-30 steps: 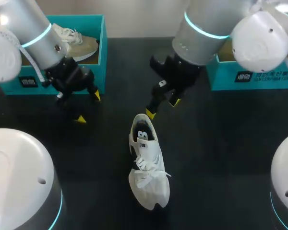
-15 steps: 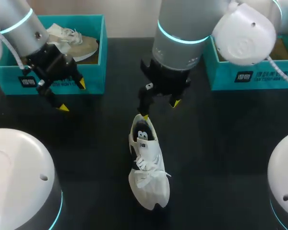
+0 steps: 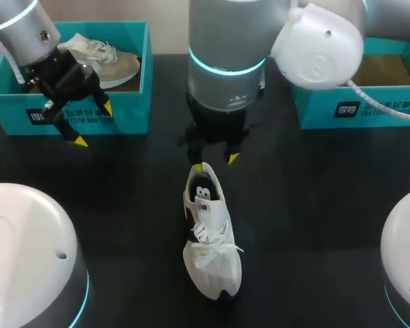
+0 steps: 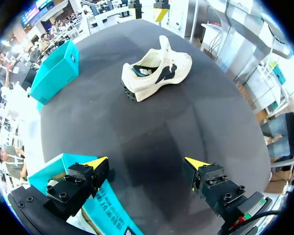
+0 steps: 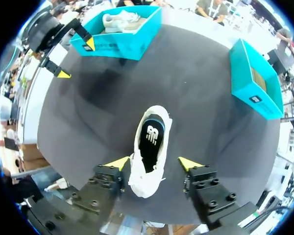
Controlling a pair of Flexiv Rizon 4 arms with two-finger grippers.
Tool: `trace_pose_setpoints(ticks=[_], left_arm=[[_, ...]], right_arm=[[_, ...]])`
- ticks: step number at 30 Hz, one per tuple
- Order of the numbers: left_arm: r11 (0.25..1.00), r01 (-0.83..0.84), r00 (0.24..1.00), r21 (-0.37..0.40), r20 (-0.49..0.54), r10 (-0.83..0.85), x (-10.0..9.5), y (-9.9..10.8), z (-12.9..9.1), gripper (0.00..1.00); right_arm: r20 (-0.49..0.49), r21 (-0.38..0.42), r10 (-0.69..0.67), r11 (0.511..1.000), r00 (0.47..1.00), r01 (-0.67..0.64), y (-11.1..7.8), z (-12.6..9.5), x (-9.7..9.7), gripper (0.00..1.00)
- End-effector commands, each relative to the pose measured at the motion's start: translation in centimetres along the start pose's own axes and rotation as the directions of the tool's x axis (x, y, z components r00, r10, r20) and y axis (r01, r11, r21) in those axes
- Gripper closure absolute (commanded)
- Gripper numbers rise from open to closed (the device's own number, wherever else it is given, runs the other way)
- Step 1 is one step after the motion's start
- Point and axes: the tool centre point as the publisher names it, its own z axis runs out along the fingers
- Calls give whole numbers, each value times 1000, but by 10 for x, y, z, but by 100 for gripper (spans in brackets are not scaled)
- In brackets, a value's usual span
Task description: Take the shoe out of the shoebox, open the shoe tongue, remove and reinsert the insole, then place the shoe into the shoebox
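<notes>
1. a white shoe (image 3: 210, 239) lies on its sole near the middle of a dark counter (image 3: 314, 205), out of any box, with its heel toward the far edge and its toe toward the robot.
2. inside the shoe a dark insole (image 5: 151, 139) shows, and white laces (image 3: 206, 236) lie loose across the middle.
3. the right claw (image 3: 215, 162) hangs well above the heel end of the shoe. its yellow-tipped fingers are spread apart, one on each side of the heel, grasping nothing. both tips are high above the heel rim and touch nothing.
4. the left claw (image 3: 93, 125) hangs at the far left of the counter, over the front wall of the left shoebox (image 3: 133, 109). it is released, fingers wide apart and holding nothing, and the white shoe is well apart from it.
5. the left shoebox is teal and lidless and holds a second shoe (image 3: 106, 58), pale with a tan sole.
6. the right shoebox (image 3: 355, 109), also teal and lidless, stands at the far right of the counter, well apart from the white shoe.
</notes>
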Motion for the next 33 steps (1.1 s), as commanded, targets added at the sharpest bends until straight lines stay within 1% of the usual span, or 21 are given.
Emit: trace_pose_setpoints(ticks=[1, 2, 14, 15, 18, 21, 23, 25, 26, 27, 33], left_arm=[[1000, -1, 1000, -2, -3, 1, -1, 1, 0, 0], [1000, -1, 1000, -2, -3, 1, -1, 1, 0, 0], [1000, -1, 1000, -2, -3, 1, -1, 1, 0, 0], [1000, -1, 1000, -2, -3, 1, -1, 1, 0, 0], [1000, -1, 1000, -2, -3, 1, -1, 1, 0, 0], [1000, -1, 1000, -2, -3, 1, -1, 1, 0, 0], [1000, -1, 1000, -2, -3, 1, -1, 1, 0, 0], [1000, -1, 1000, -2, -3, 1, -1, 1, 0, 0], [1000, -1, 1000, -2, -3, 1, -1, 1, 0, 0], [1000, -1, 1000, -2, -3, 1, -1, 1, 0, 0], [1000, -1, 1000, -2, -3, 1, -1, 1, 0, 0]], right_arm=[[156, 30, 61, 997, 986, -67, 12, 9, 21, 100], [139, 26, 65, 997, 988, -69, 12, 10, 22, 100], [139, 26, 65, 997, 988, -69, 12, 10, 22, 100], [187, 34, 88, 995, 978, -96, 15, 13, 26, 100], [244, 23, 170, 983, 955, -180, 18, 26, 37, 100], [246, 14, 212, 975, 946, -222, 21, 43, 42, 100], [249, 11, 210, 975, 945, -220, 25, 56, 46, 100], [283, 13, 228, 970, 932, -241, 29, 68, 51, 100], [283, 12, 228, 970, 931, -242, 31, 74, 53, 100], [287, 14, 262, 961, 922, -277, 31, 79, 53, 100], [287, 14, 262, 961, 922, -277, 31, 79, 53, 100]])
